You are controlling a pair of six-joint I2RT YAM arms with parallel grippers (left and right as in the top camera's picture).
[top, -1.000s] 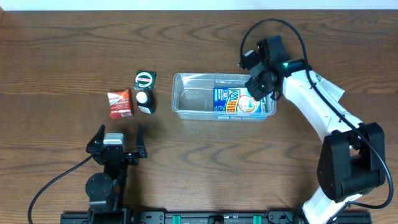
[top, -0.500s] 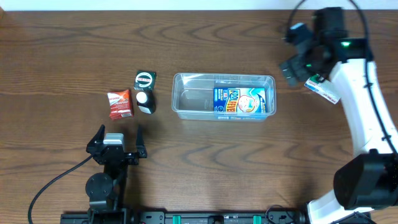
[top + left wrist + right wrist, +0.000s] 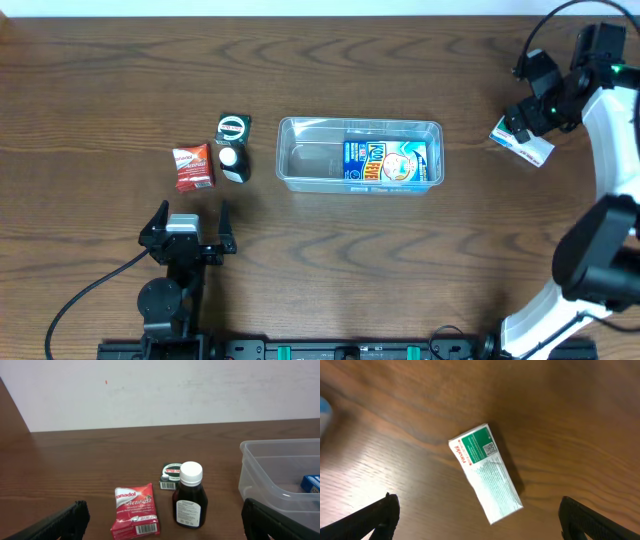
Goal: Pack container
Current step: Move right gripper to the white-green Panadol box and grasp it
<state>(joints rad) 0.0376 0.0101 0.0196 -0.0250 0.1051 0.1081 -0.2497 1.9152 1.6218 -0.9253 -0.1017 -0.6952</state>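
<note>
Overhead | right pincer (image 3: 528, 118) spread, hovering over white-green box (image 3: 521, 143) | left pincer (image 3: 190, 214) spread

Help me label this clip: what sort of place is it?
Probably a robotics lab bench: a bare wood-grain table against a plain white wall, a Panadol packet and medicine bottle staged beside a clear container, plus a cabled robot arm.

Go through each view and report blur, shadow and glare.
Overhead: sharp, evenly lit, pale highlights on the tub. Left wrist: bottle and red packet crisp, wall bright. Right wrist: box fairly sharp with a dark shadow on its right; table at the left edge smeared.
</note>
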